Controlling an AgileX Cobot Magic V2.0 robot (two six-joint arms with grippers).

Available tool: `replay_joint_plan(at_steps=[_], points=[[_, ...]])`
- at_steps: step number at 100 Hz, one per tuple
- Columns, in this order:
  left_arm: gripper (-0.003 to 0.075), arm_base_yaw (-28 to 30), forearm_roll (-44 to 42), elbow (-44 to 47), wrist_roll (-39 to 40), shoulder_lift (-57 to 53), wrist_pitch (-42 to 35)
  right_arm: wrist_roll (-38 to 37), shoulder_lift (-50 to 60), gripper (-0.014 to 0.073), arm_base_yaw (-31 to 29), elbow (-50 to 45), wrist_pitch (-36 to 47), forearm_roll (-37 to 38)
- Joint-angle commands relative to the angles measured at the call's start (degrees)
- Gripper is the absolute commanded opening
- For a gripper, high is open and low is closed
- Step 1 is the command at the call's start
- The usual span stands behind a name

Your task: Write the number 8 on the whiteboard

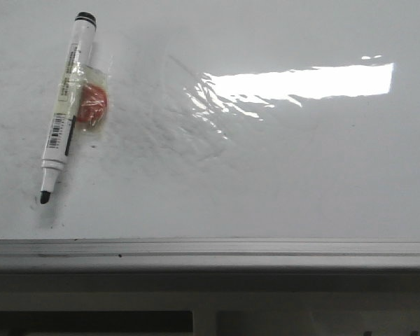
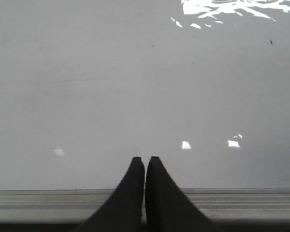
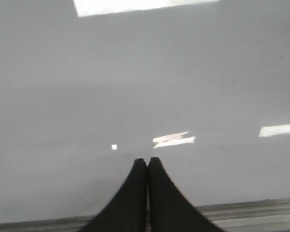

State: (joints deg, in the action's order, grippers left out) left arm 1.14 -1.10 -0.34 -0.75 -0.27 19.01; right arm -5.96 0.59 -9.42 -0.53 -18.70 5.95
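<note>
On the whiteboard (image 1: 280,189), an uncapped marker (image 1: 65,112) lies at my left, apparently taped to something orange. My left gripper (image 2: 145,166) and right gripper (image 3: 147,166) are clenched, empty.

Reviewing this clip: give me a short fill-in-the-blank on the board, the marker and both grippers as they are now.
1. The marker lies on the whiteboard with its cap ____.
2. Taped to the marker is a small ____ ball.
3. The left gripper and right gripper are both ____.
4. The number drawn on the board so far: ____.

Missing: off; orange; shut; none
</note>
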Motion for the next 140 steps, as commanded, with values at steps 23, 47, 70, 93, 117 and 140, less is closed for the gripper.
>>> replay_joint_plan(at_steps=[23, 47, 70, 93, 117, 140], points=[[-0.002, 0.2, -0.1, 2.2, 0.7, -1.6, -3.2, -0.1, 1.2, -0.0064, -0.3, -0.8, 1.1, 0.1], [-0.002, 0.2, -0.1, 2.2, 0.7, -1.6, -3.2, -0.1, 1.2, -0.0064, -0.3, -0.8, 1.1, 0.1], [-0.002, 0.2, -0.1, 2.2, 0.7, -1.6, -3.2, -0.1, 1.2, -0.0064, -0.3, -0.8, 1.1, 0.1], [-0.002, 0.2, -0.1, 2.2, 0.7, -1.6, -3.2, -0.1, 1.2, -0.0064, -0.3, -0.8, 1.1, 0.1], [-0.002, 0.2, -0.1, 2.2, 0.7, -1.6, -3.2, -0.1, 1.2, -0.0064, -0.3, -0.8, 1.1, 0.1], [-0.002, 0.2, -0.3, 2.2, 0.7, -1.6, -8.3, -0.1, 1.2, -0.0064, -0.3, -0.8, 10.4, 0.2]])
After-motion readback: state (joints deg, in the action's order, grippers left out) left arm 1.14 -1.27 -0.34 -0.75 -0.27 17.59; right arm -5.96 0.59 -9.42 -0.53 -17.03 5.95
